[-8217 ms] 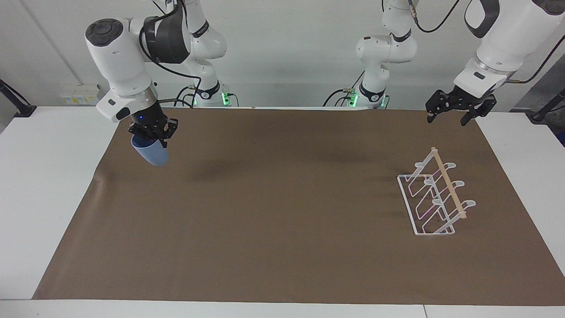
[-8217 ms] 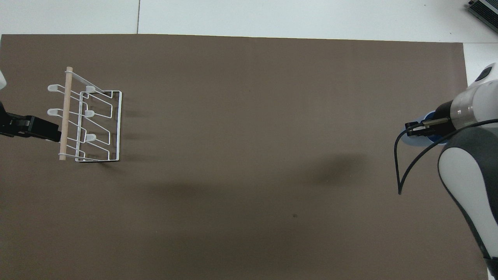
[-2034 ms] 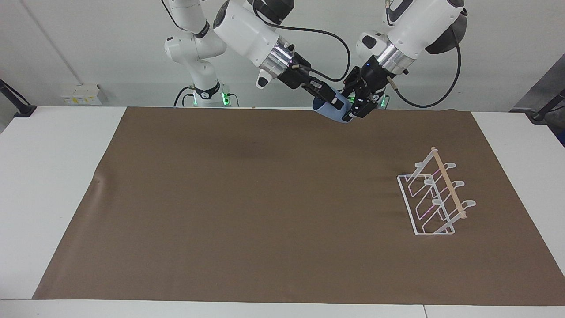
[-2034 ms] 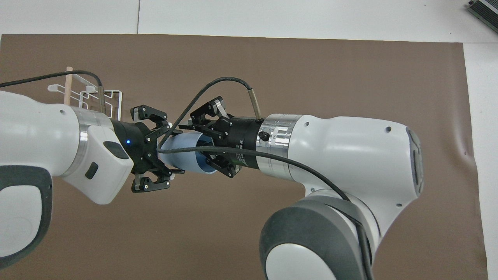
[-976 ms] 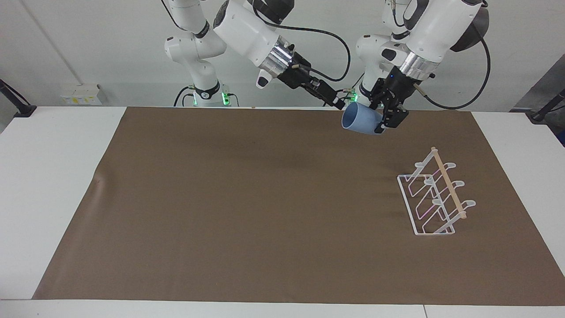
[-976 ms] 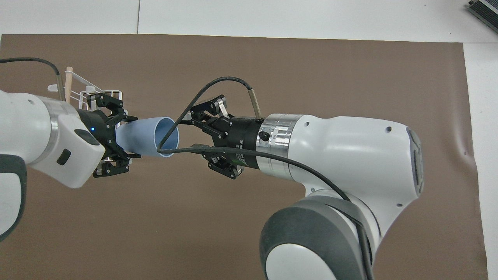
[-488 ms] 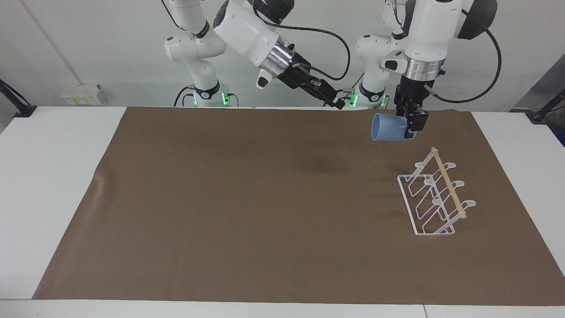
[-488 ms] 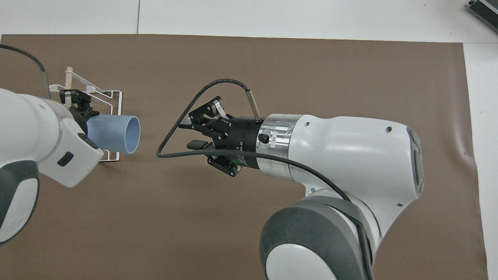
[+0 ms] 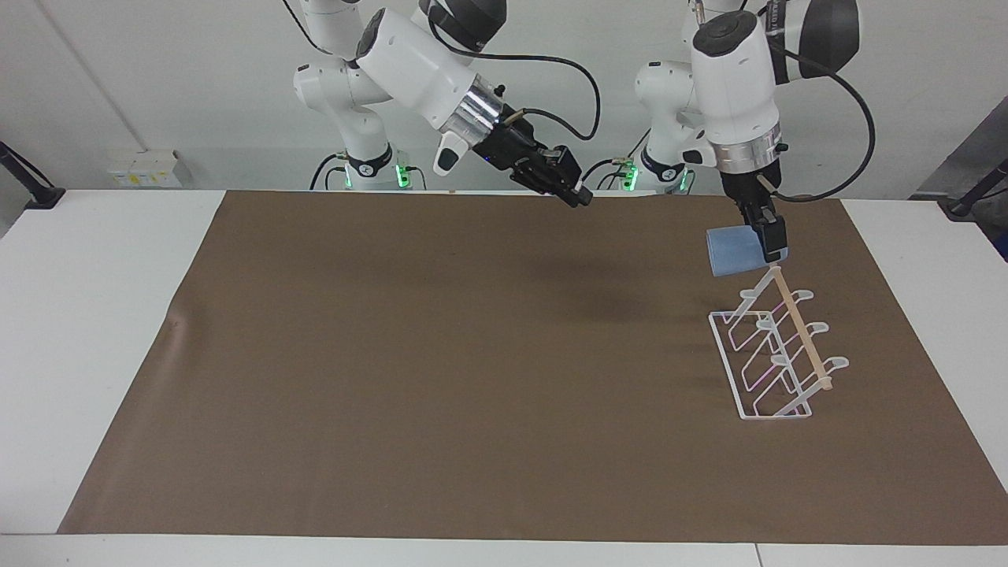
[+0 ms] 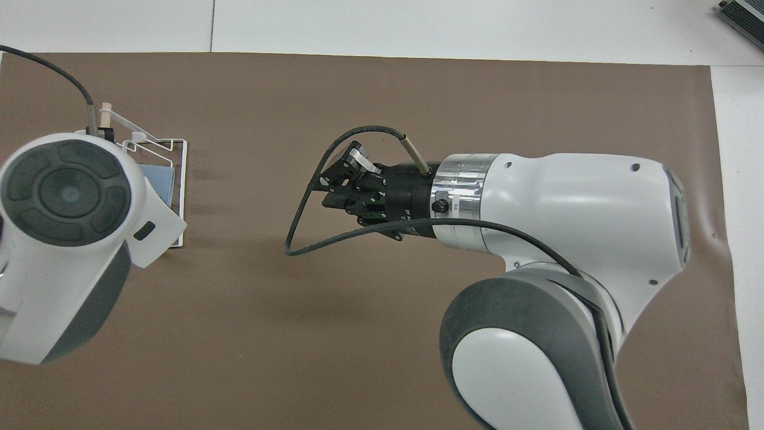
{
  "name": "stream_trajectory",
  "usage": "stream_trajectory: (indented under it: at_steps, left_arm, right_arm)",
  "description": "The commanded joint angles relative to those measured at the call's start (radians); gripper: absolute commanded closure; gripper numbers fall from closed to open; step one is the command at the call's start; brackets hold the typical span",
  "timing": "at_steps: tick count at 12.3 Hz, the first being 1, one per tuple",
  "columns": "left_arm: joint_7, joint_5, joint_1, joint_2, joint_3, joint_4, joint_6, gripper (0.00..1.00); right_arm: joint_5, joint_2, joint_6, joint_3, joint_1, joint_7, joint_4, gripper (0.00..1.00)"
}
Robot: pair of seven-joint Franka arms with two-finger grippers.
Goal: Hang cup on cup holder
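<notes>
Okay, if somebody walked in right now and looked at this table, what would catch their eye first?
Probably the light-blue cup, held up in the air by the left gripper just above the white wire cup holder, at the left arm's end of the brown mat. Next, the right gripper, holding nothing, up over the middle of the mat.

Cup holder sitting on mat twd left arm's end of bench; cup hanging over holder; right gripper over mat's middle.
</notes>
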Motion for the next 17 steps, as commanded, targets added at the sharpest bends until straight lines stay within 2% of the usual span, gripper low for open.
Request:
stream_trajectory:
  at_steps: [1,3,7,10,13,15,17]
  left_arm:
    - [-0.123,0.1,-0.049,0.1,0.005,0.087,-0.098,1.0]
    - [-0.125,0.144,-0.036,0.191,0.013,0.175,-0.107,1.0]
    - [-0.13,0.284,-0.05,0.223,0.013,0.187,-0.096,1.0]
    - [-0.166,0.319,-0.037,0.249,0.014,0.189,-0.077,1.0]
    - [-0.185,0.478,-0.054,0.365,0.014,0.264,-0.147,1.0]
    - [-0.185,0.599,-0.056,0.416,0.014,0.275,-0.165,1.0]
    - [-0.186,0.658,-0.05,0.476,0.014,0.327,-0.182,1.0]
  right_arm:
    - [-0.178,-0.003,-0.029,0.005,-0.034,-0.156,0.004,0.69]
    - [-0.339,-0.001,-0.069,0.004,-0.059,-0.253,0.007,0.68]
    - [-0.703,0.0,-0.349,0.004,-0.112,-0.394,0.096,0.68]
    - [-0.769,-0.006,-0.578,-0.001,-0.244,-0.554,0.148,0.68]
    - [-0.78,-0.01,-0.681,-0.001,-0.35,-0.615,0.15,0.68]
    - [-0.782,-0.013,-0.722,-0.002,-0.419,-0.686,0.144,0.68]
    - [-0.78,-0.015,-0.75,-0.12,-0.368,-0.773,0.144,0.66]
